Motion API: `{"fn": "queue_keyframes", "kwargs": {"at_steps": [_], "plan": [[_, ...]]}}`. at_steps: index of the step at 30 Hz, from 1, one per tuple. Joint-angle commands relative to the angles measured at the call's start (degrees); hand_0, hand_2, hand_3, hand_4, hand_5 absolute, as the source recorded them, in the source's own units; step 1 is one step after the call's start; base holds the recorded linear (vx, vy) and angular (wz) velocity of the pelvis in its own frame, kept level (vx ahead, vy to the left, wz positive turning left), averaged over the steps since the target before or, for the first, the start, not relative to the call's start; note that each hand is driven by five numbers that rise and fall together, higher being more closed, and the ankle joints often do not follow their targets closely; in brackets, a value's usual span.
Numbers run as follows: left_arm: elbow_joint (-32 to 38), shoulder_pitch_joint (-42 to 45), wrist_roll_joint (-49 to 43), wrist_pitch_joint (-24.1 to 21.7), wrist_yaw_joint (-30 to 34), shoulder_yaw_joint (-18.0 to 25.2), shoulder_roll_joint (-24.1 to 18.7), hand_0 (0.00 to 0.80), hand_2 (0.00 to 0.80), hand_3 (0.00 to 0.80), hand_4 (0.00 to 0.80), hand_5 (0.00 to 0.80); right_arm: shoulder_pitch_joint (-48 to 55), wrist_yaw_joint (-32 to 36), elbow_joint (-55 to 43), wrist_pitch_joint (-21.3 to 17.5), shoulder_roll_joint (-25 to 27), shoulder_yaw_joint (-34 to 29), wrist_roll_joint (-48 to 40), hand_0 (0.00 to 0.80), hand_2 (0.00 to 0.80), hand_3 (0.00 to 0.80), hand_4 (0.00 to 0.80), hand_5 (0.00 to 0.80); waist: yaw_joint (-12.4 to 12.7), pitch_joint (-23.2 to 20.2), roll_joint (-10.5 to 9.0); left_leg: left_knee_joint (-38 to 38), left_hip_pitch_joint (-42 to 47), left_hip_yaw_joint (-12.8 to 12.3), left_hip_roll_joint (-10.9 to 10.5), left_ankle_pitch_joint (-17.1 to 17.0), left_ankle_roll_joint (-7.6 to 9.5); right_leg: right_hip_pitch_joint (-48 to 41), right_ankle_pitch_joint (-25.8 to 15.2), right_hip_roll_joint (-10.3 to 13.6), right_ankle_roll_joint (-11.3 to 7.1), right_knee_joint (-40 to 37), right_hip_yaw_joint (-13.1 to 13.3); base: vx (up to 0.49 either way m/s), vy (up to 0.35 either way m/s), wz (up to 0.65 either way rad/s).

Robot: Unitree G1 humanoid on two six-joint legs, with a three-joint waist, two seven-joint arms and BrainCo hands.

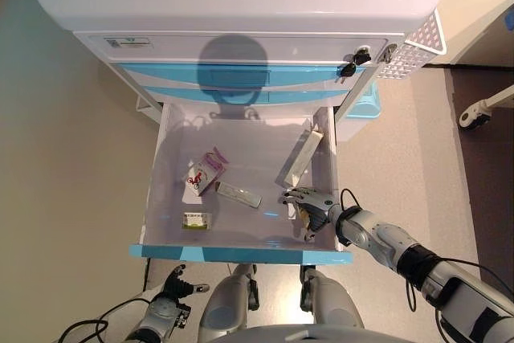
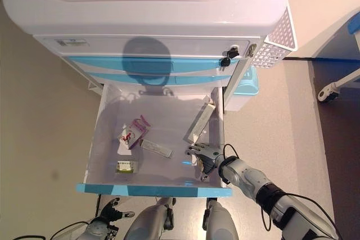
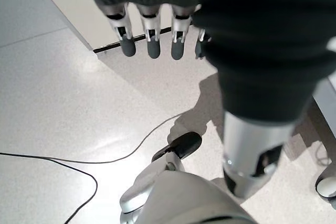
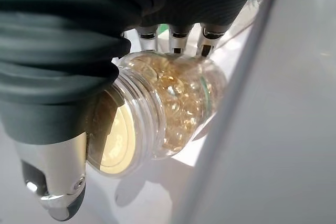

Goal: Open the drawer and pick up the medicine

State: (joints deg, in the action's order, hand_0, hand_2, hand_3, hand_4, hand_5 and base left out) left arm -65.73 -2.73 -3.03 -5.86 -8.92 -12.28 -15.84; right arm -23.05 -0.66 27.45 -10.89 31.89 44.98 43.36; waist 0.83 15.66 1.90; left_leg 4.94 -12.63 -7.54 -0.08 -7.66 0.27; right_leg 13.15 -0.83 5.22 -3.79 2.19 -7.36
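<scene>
The lowest drawer [image 1: 241, 251] of a white and blue cart stands pulled out. My right hand [image 1: 310, 203] is inside it at the front right corner, close to the right wall. In the right wrist view its fingers [image 4: 176, 40] and thumb are spread open about a clear medicine bottle [image 4: 173, 103] full of yellow capsules, lying on its side with the pale cap toward the wrist. My left hand [image 1: 178, 283] hangs low beside the cart's front left, fingers [image 3: 152, 43] straight over the floor, holding nothing.
In the drawer lie a pink packet [image 1: 210, 168], a white strip [image 1: 238, 194], a small green-labelled box [image 1: 196, 219] and a long flat box [image 1: 301, 158] leaning on the right wall. Keys [image 1: 353, 62] hang from the cart's lock. A white perforated basket [image 1: 418, 50] hangs on its right side.
</scene>
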Motion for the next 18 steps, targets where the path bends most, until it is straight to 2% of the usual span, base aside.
{"fn": "queue_keyframes", "kwargs": {"at_steps": [1,16,17,18], "plan": [[-1.5,-1.6,0.7,-0.3,-1.4,0.2,0.8,0.0,0.0,0.0,0.0,0.0,2.1,-0.7,-1.6,2.2,3.4,-1.0,0.7,0.0,0.0,0.0,0.0,0.0,-0.7,0.1,-2.24,-0.3,-0.8,1.4,-2.9,1.7,-0.18,4.2,-6.9,1.0,-2.28,-0.6,1.5,0.009,0.0,-0.08],[-1.5,-1.7,0.5,0.4,-1.0,0.4,0.5,0.0,0.0,0.0,0.0,0.0,0.4,2.0,-2.2,3.3,4.2,-0.6,1.6,0.0,0.0,0.0,0.0,0.0,-0.5,0.0,-3.06,-0.4,-0.5,1.8,-2.7,1.9,-0.19,3.9,-6.5,0.8,-2.0,-0.5,1.5,0.001,0.0,0.0],[-1.5,-1.7,0.3,0.6,-0.9,0.7,0.3,0.0,0.0,0.0,0.0,0.0,0.3,2.4,-4.1,3.1,5.5,-1.5,0.9,0.169,0.169,0.169,0.169,0.169,-0.5,0.0,-3.21,-0.5,-0.5,1.8,-2.6,2.0,-0.18,3.9,-6.4,0.8,-1.92,-0.4,1.5,0.0,0.0,0.0],[-1.4,-1.6,0.3,0.7,-0.7,0.9,0.2,0.0,0.0,0.0,0.0,0.0,0.1,2.4,-4.9,2.9,6.7,-2.0,0.7,0.182,0.182,0.182,0.182,0.182,-0.6,-0.1,-3.34,-0.5,-0.5,1.9,-2.6,2.0,-0.18,3.8,-6.3,0.7,-1.91,-0.4,1.5,0.0,0.0,0.0]]}}
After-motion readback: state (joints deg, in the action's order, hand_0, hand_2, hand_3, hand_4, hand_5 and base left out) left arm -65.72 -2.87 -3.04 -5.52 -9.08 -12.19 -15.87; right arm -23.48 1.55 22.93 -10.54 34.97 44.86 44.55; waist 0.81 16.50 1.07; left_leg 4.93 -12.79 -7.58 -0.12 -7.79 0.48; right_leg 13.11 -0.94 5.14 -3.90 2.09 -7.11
